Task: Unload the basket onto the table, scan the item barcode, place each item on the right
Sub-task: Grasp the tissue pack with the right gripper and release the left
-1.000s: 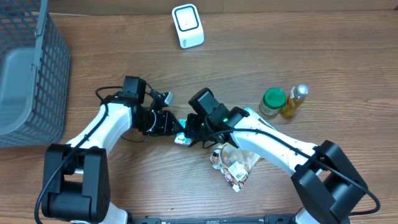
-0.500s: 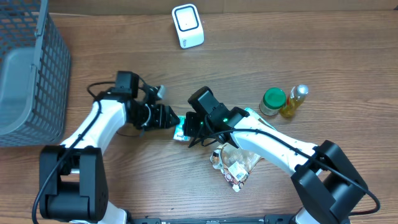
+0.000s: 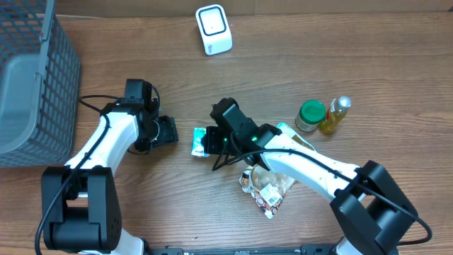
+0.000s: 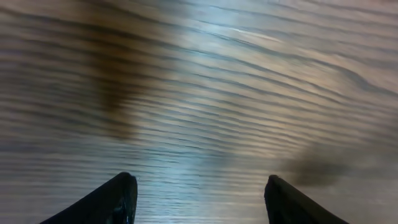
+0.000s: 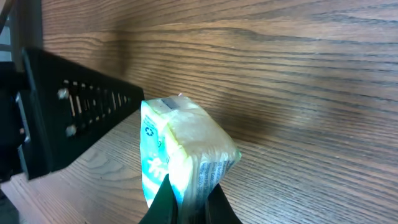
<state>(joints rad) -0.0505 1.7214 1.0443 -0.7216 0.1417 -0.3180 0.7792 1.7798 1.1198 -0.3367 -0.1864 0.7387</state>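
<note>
Between the fingers of the right gripper (image 5: 186, 200) sits the small green-and-white packet (image 5: 180, 149), pinched tight by its lower edge. It is held low over the wooden table (image 3: 340, 57), near the middle; I cannot tell whether it touches the wood.

A second ago the left gripper (image 3: 168, 131) was pressed up against that same packet from the other side. Now it has let go and drawn back to the left, standing clear of the packet. Its wrist view shows both fingers (image 4: 115, 199) spread wide with only bare wood between them.

So the packet has changed hands, and the right arm alone carries it. That looks like the handover done and the scan itself not yet begun.

Further out, the white scanner (image 3: 213, 29) stands at the far edge of the table, well apart from the packet. I would guess the right arm must next set the packet down on the table and let go. I can see fine print on one narrow face, but no barcode clearly.
</note>
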